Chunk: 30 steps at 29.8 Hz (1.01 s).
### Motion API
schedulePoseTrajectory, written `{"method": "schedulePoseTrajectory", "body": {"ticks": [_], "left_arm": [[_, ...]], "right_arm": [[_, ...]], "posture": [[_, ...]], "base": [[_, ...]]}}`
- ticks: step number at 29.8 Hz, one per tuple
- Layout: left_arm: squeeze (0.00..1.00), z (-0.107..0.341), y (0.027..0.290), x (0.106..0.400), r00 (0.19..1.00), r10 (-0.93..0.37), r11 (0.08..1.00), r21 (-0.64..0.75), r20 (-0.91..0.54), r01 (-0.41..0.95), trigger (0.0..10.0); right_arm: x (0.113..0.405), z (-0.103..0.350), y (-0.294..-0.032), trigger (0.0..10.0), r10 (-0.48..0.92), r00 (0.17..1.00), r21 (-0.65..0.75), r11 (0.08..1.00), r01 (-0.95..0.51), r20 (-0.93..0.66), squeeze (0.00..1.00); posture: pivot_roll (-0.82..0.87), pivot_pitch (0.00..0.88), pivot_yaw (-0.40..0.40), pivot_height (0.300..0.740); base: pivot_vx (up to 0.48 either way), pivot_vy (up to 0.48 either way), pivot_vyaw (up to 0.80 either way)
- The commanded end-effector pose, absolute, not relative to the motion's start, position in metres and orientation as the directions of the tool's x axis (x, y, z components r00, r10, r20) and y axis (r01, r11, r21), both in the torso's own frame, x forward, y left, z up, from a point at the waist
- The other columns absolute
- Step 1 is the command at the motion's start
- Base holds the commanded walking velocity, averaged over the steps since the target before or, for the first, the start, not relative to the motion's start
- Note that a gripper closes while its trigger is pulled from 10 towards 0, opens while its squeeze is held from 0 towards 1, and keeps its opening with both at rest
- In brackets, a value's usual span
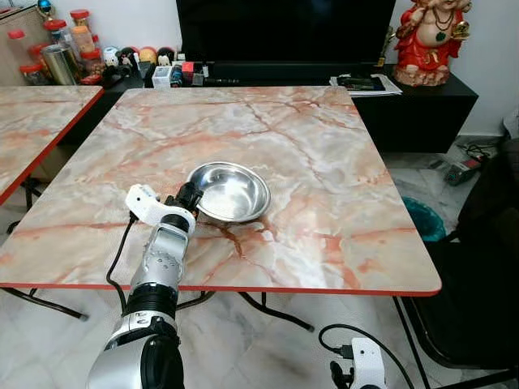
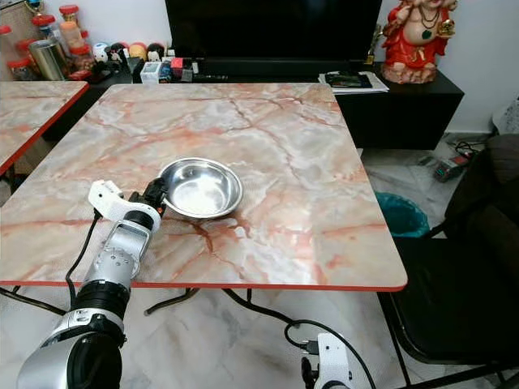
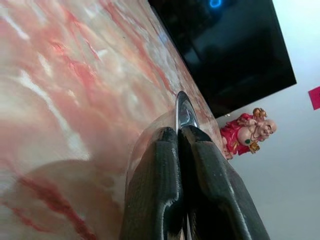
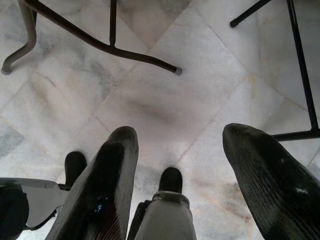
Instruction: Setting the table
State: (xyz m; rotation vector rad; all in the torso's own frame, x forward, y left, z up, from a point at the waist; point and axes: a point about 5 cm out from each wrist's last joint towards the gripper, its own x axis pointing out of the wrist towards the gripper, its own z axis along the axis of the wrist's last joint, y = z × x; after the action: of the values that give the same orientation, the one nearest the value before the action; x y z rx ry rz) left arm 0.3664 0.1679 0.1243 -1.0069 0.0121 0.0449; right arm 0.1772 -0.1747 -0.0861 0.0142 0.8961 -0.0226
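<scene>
Left wrist view: L hand [image 3: 179, 131] pinching steel bowl [image 1: 231, 191] rim, marble table [image 1: 340, 146]; right wrist view: R hand [image 4: 182, 165] spread near floor

The left arm [image 1: 158, 279] is a brushed silver tube dotted with small screw holes, with a black collar and a chunky black joint lower down. There's a white plastic block [image 1: 143, 203] at the wrist and a black cable [image 1: 118, 258] looping off it. Fingers [image 3: 165, 195] are long, matte black, slightly textured.

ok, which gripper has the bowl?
The left gripper: its fingers are pinched shut on the near-left rim of the steel bowl just above the table. The right gripper hangs open over the floor.
</scene>
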Motion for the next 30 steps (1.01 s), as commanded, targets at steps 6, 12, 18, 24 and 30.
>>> {"method": "schedulePoseTrajectory", "body": {"ticks": [6,12,18,24,30], "left_arm": [[0.00,0.105,0.172,0.352,0.993,0.034,0.509,-0.853,-0.110,-0.112,10.0],[0.00,0.099,0.168,0.347,0.990,0.009,0.523,-0.843,-0.139,-0.123,10.0],[0.00,0.099,0.163,0.346,0.989,-0.032,0.541,-0.834,-0.147,-0.106,10.0],[0.31,0.099,0.164,0.345,0.987,-0.031,0.558,-0.822,-0.157,-0.113,10.0],[1.00,0.099,0.166,0.345,0.987,-0.026,0.561,-0.820,-0.156,-0.115,10.0]], "right_arm": [[0.177,-0.086,-0.178,10.0,-0.025,0.628,0.002,0.999,0.042,-0.778,0.00],[0.179,-0.085,-0.176,10.0,-0.022,0.632,0.004,0.999,0.039,-0.774,0.00],[0.181,-0.084,-0.175,10.0,-0.020,0.636,0.006,0.999,0.038,-0.772,0.00],[0.182,-0.084,-0.174,10.0,-0.017,0.638,0.008,0.999,0.036,-0.770,0.00],[0.183,-0.083,-0.175,10.0,-0.018,0.641,0.006,0.999,0.035,-0.767,0.00]], "posture": [[0.06,0.000,0.019,0.740],[0.05,0.000,0.020,0.740],[0.06,0.000,0.021,0.740],[0.06,0.000,0.016,0.740],[0.06,0.000,0.013,0.740]], "base": [[0.000,0.000,0.00],[0.000,0.000,0.00],[0.000,0.000,0.00],[0.000,0.000,0.00],[0.000,0.000,0.00]]}}
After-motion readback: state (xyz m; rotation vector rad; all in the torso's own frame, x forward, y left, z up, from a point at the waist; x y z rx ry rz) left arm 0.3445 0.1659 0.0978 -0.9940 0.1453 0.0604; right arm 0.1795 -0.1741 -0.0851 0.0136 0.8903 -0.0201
